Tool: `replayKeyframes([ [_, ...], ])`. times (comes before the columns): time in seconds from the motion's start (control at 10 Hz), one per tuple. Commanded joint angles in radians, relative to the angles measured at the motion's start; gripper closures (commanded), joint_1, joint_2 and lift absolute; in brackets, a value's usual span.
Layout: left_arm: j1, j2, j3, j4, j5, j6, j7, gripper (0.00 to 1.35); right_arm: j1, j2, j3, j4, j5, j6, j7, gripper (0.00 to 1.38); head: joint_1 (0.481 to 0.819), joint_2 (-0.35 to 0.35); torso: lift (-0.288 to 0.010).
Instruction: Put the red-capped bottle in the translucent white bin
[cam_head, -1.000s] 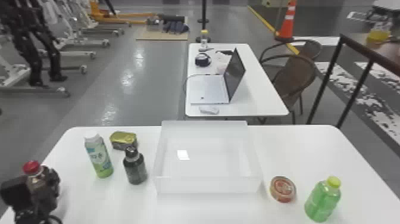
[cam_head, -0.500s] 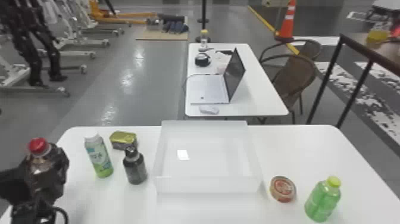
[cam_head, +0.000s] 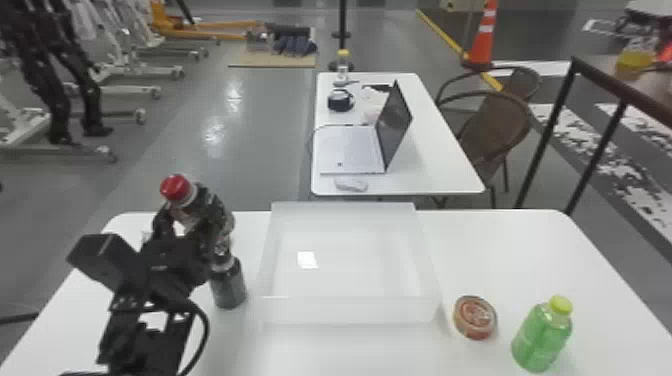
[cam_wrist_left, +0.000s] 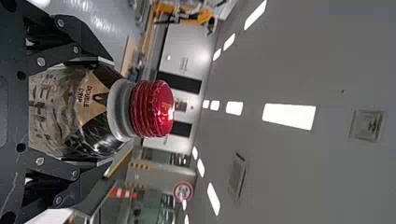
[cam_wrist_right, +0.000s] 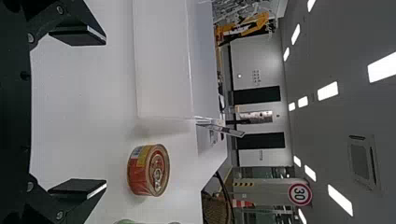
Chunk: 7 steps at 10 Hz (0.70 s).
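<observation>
1 red-capped btl (cam_wrist_left: 93, 109) is grasped in L gripper's (cam_head: 192, 214) fingers, L of 1 bin (cam_head: 350, 311), as is 1 dark btl (cam_head: 228, 287); 1 tin (cam_head: 475, 317) + 1 green btl (cam_head: 542, 334) are set R. R gripper's (cam_wrist_right: 105, 112) fingers are spread.

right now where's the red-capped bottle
In the head view, the red-capped bottle is on the left, held up in the left gripper, left of the white bin.
</observation>
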Motion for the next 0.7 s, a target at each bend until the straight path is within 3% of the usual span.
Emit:
replayKeyframes([
  [0.0,-0.04,-0.007,-0.077,0.012,0.028,0.031,-0.029,0.96,-0.003,-0.004,0.0,0.003,-0.001,0.0,0.0,0.2,0.549,0.0,-0.1],
  [0.3,-0.126,-0.03,-0.152,0.101,0.092,0.125,-0.202,0.96,-0.003,-0.006,0.0,0.006,-0.002,0.0,0.0,0.2,0.549,0.0,-0.1],
  [0.5,-0.23,-0.036,-0.225,0.28,0.141,0.132,-0.33,0.96,-0.005,-0.006,0.0,0.008,-0.004,0.0,0.0,0.2,0.549,0.0,-0.1],
  [0.6,-0.268,-0.051,-0.239,0.365,0.135,0.137,-0.373,0.96,-0.005,-0.006,0.0,0.009,-0.004,0.0,0.0,0.2,0.549,0.0,-0.1],
])
